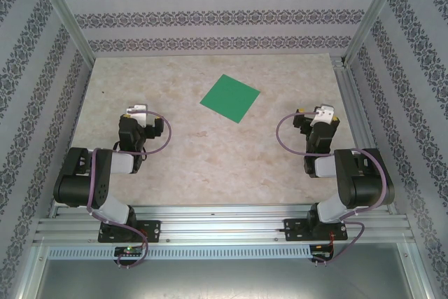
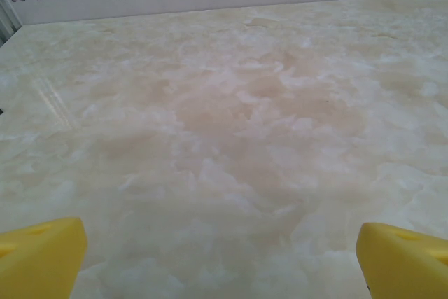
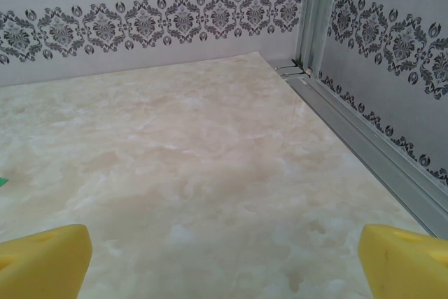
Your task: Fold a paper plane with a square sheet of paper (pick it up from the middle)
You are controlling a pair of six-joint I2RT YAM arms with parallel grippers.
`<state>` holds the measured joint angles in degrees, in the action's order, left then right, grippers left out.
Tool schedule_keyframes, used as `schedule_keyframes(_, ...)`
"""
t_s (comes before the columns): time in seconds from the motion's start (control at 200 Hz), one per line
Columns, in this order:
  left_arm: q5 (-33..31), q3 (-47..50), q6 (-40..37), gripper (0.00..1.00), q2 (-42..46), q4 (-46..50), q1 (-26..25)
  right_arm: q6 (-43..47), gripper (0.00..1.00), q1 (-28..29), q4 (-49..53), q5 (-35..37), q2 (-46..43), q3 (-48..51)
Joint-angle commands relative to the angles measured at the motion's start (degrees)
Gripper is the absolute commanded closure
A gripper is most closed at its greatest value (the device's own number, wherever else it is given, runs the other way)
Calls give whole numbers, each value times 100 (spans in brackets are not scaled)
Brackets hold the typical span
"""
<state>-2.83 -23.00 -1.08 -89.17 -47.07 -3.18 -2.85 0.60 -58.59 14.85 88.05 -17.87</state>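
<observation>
- Sitting at the near edge, an aluminium rail point(image 1: 224, 218) carried the two arm bases, and both arms were folded back over themselves.
- The left gripper point(image 1: 135, 112) hung low over the left side of the marbled table point(image 1: 210, 173). Its jaws were spread wide with nothing between them. In the left wrist view its yellow fingertips point(image 2: 42, 257) stood at the two lower corners, with bare tabletop between.
- The right gripper point(image 1: 323, 113) mirrored it on the table's right side, jaws likewise wide apart and holding nothing. In the right wrist view its yellow fingertips point(image 3: 402, 260) framed bare table.
- The square sheet of paper point(image 1: 229, 97) lay flat and unfolded in the far half of the table, about midway between the two sides, turned like a diamond. It was beyond both grippers, well apart from each, and nothing touched it.
- A green sliver of the sheet showed at the left edge of the right wrist view.
- Farthest off, the patterned back wall point(image 1: 210, 15) closed the table, and a metal frame post point(image 3: 318, 12) stood at the far right corner.
</observation>
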Motion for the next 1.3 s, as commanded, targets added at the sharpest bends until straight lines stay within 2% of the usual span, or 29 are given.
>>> schedule_keyframes(0.0,99,-116,-76,0,-25,14,-51,57,2,-34,-92,-66,35,-103)
schedule_keyframes(0.185,74,-99,-77,0,29,5,-51,82,2,2,-498,92,17,105)
schedule_keyframes(0.235,22,-175,-51,0,182,278,-51,125,2,122,-728,420,-82,275)
schedule_keyframes(0.37,-43,-475,6,0,1003,1490,-51,539,2,484,-1224,594,-174,535)
schedule_keyframes(0.405,-67,-494,60,0,1215,1694,-51,569,2,593,-1276,1069,-281,556)
schedule_keyframes(0.455,-104,-569,153,0,1480,2026,-51,652,2,777,-825,1641,-721,491)
schedule_keyframes(0.584,-227,-929,652,0,1917,2898,-51,308,2,793,1273,1763,-2107,32)
schedule_keyframes(0.699,-248,-1460,1216,0,2175,4004,-51,-480,2,818,3594,1664,-2985,-740)
schedule_keyframes(0.809,-41,-1885,1696,0,2357,4822,-51,-1329,2,856,5241,1221,-3258,-1450)
schedule_keyframes(0.919,259,-2406,2005,0,2340,5713,-49,-1795,2,1065,6325,539,-2829,-2181)
schedule_keyframes(1.079,685,-2708,2342,0,2196,6164,-51,-2209,2,1989,7024,601,-1543,-3342)
schedule_keyframes(1.169,770,-2676,2516,0,2159,6194,-53,-2305,2,2459,7387,391,-549,-4203)
schedule_keyframes(1.294,721,-2793,2560,0,2014,6526,-51,-2509,2,2995,7865,460,869,-5500)
